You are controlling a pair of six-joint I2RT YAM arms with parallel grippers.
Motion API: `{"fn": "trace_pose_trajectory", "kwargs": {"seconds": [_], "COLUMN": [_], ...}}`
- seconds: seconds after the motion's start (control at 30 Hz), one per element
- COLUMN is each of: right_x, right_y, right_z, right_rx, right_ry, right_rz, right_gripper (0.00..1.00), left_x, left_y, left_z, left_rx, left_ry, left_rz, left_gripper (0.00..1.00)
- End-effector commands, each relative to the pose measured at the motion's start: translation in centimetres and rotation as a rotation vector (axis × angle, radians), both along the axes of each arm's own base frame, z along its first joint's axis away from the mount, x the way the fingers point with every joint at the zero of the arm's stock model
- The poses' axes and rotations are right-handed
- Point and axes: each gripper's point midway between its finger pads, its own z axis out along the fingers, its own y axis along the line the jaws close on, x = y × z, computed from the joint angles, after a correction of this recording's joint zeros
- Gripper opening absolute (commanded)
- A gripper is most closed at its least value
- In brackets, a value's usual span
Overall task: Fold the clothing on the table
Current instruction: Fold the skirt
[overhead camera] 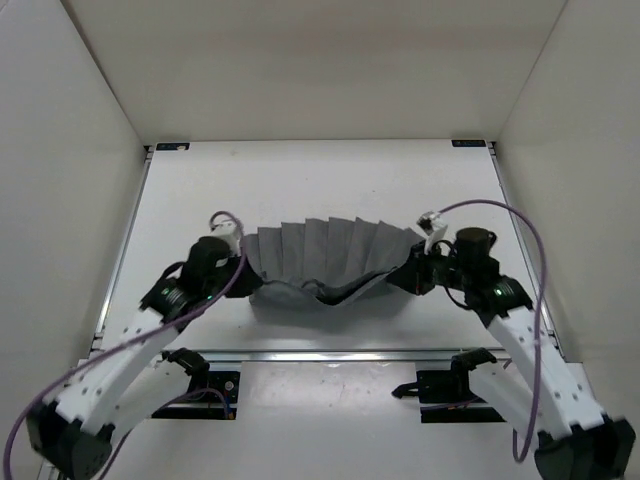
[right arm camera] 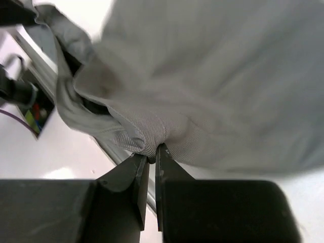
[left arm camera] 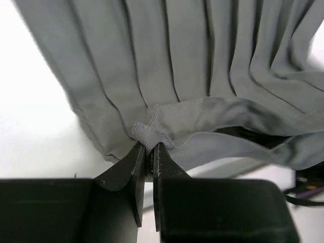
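From the top camera, the grey clothing [overhead camera: 320, 255] hangs stretched between the two arms over the middle of the white table [overhead camera: 300, 180]. Its upper part is pulled into a fan of pleats and its lower edge sags between the grippers above the table, not far from the metal rail [overhead camera: 330, 355]. The left gripper [overhead camera: 246, 262] holds its left end and the right gripper [overhead camera: 402, 274] holds its right end, at about the same height. I judge that the step in hand is to carry the held edge over and lay it down as a fold. For this, both arms should move together at equal speed, so that the cloth does not twist. In the left wrist camera, the jaws are closed on a small bunch of ribbed hem, only at their very tips; the grip looks thin, so a sudden pull could make it slip. In the right wrist camera, the jaws are likewise closed on a gathered corner of the fabric, with a loose layer hanging below it. I think it is better to lower the cloth slowly and release only when the edge lies flat on the table.
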Motion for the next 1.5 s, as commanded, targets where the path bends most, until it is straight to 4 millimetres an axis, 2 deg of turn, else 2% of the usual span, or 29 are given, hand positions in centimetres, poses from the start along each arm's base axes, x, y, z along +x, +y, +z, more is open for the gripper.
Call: {"fn": "trace_pose_trajectory", "kwargs": {"seconds": [0.0,0.03,0.07,0.1,0.13,0.2,0.23,0.37,0.47,0.57,0.73,0.77,0.8,0.83,0.87,0.9,0.93,0.97,1.0,1.03,1.07,1.1,1.13,1.17,1.23,1.3,1.33,1.37,1.47], "right_x": [-1.6,-1.7,-1.4,-1.3,-0.8,0.7,1.9,6.9,9.1,9.7,11.6,12.1,12.7,13.5,14.1,15.0,15.8,16.2,16.5,16.5,16.9,17.0,16.6,16.6,15.7,14.7,13.9,13.0,11.1], "right_y": [-0.7,-1.3,-1.7,-1.6,-1.7,-1.6,-1.8,-4.0,-5.9,-6.9,-8.1,-8.3,-8.2,-8.3,-8.2,-8.4,-8.8,-9.0,-9.3,-9.4,-9.7,-9.8,-9.8,-10.3,-10.5,-11.3,-11.8,-12.3,-12.9], "right_z": [2.8,2.6,2.8,3.2,2.7,2.9,2.5,2.0,-0.4,-2.4,-4.2,-4.6,-4.6,-5.0,-5.6,-4.9,-5.2,-6.0,-6.2,-6.3,-5.9,-5.2,-5.4,-4.9,-4.8,-4.2,-4.7,-5.0,-5.2], "right_rx": [0.067,0.072,0.076,0.099,0.109,0.109,0.075,-0.022,-0.038,-0.092,-0.102,-0.109,-0.103,-0.111,-0.125,-0.127,-0.137,-0.153,-0.162,-0.177,-0.191,-0.205,-0.219,-0.234,-0.256,-0.264,-0.276,-0.283,-0.294], "right_ry": [-0.06,-0.047,-0.055,-0.059,-0.027,-0.061,-0.059,-0.076,0.023,0.064,0.095,0.1,0.094,0.099,0.112,0.101,0.134,0.167,0.205,0.225,0.212,0.186,0.191,0.167,0.165,0.169,0.197,0.236,0.288], "right_rz": [-0.052,-0.061,-0.068,-0.05,-0.05,-0.049,-0.073,-0.208,-0.313,-0.379,-0.463,-0.476,-0.483,-0.499,-0.491,-0.498,-0.512,-0.515,-0.52,-0.53,-0.545,-0.554,-0.562,-0.589,-0.608,-0.643,-0.658,-0.677,-0.691], "right_gripper": [0.0,0.0,0.0,0.0,0.0,0.01,0.0,0.01,0.0,0.0,0.0,0.0,0.0,0.0,0.0,0.0,0.0,0.03,0.16,0.25,0.29,0.4,0.53,0.54,0.73,0.75,0.75,0.75,0.75], "left_x": [-1.7,-1.8,-1.7,-1.2,-0.4,1.3,1.9,6.8,10.9,13.5,18.3,18.9,19.7,20.8,21.1,21.6,22.0,22.3,22.4,22.2,22.0,22.0,21.6,21.2,20.2,18.9,17.9,17.1,14.9], "left_y": [2.4,3.2,3.2,3.2,3.0,2.3,1.8,1.6,0.4,0.5,-0.4,-0.6,-0.9,-1.2,-1.6,-1.7,-2.4,-2.1,-2.0,-1.8,-1.2,-1.1,-0.7,-0.4,-0.1,-0.4,-1.2,-1.1,-1.6], "left_z": [3.9,4.1,5.2,5.4,5.4,5.2,4.7,5.1,4.5,3.5,0.6,0.3,-0.7,-1.5,-2.5,-2.5,-2.4,-2.7,-2.4,-2.6,-2.6,-2.3,-2.2,-2.2,-2.3,-3.3,-3.9,-4.6,-6.5], "left_rx": [-0.143,-0.141,-0.148,-0.15,-0.154,-0.139,-0.118,-0.098,-0.036,0.03,0.074,0.08,0.103,0.104,0.109,0.1,0.075,0.074,0.068,0.07,0.074,0.074,0.07,0.074,0.079,0.096,0.103,0.123,0.126], "left_ry": [-0.07,-0.065,-0.084,-0.084,-0.091,-0.116,-0.103,-0.144,-0.128,-0.118,-0.061,-0.064,-0.046,-0.036,-0.015,-0.017,-0.019,-0.013,-0.023,-0.021,-0.028,-0.032,-0.032,-0.031,-0.02,0.008,0.014,0.027,0.076], "left_rz": [0.114,0.133,0.11,0.103,0.103,0.112,0.108,0.162,0.166,0.175,0.187,0.189,0.183,0.178,0.17,0.159,0.14,0.145,0.144,0.146,0.154,0.161,0.16,0.163,0.147,0.131,0.102,0.113,0.101], "left_gripper": [0.0,0.0,0.0,0.0,0.0,0.0,0.0,0.0,0.0,0.0,0.0,0.03,0.19,0.28,0.32,0.4,0.51,0.55,0.56,0.57,0.58,0.62,0.65,0.65,0.65,0.65,0.63,0.61,0.51]}}
